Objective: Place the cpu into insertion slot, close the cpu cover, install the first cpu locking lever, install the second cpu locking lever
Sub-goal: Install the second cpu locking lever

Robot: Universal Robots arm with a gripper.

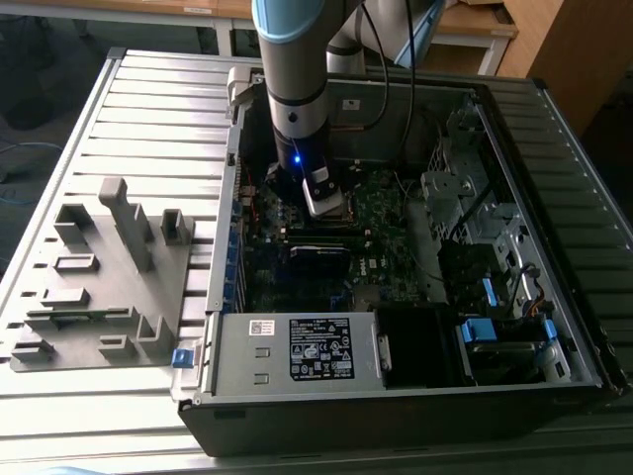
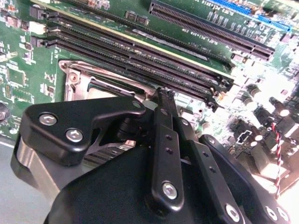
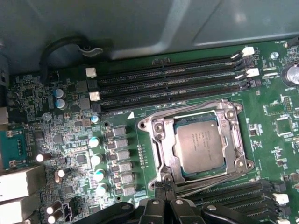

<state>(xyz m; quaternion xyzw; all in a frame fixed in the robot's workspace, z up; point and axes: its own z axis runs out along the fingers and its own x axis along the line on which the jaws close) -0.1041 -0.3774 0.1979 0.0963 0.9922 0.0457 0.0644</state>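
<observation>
The cpu (image 3: 200, 148), a grey-silver square, lies flat in the insertion slot (image 3: 235, 115) on the green board. The cpu cover (image 3: 161, 140), a silver frame, lies down around it. A thin wire locking lever (image 3: 212, 183) runs along one edge of the socket. My gripper (image 3: 163, 185) is shut, its black fingertips together at the socket corner where that lever ends. I cannot tell whether they touch it. In the second wrist view the gripper (image 2: 164, 93) hides much of the cover (image 2: 74, 77). In the exterior view the gripper (image 1: 326, 203) reaches down into the open computer case (image 1: 514, 129).
Long black memory slots (image 3: 168, 81) flank the socket on two sides. Capacitors (image 3: 96, 161) stand beside it. The case walls, drive bays (image 1: 465, 188) and power supply (image 1: 316, 346) close in. A grey fixture tray (image 1: 99, 287) sits at the exterior view's left.
</observation>
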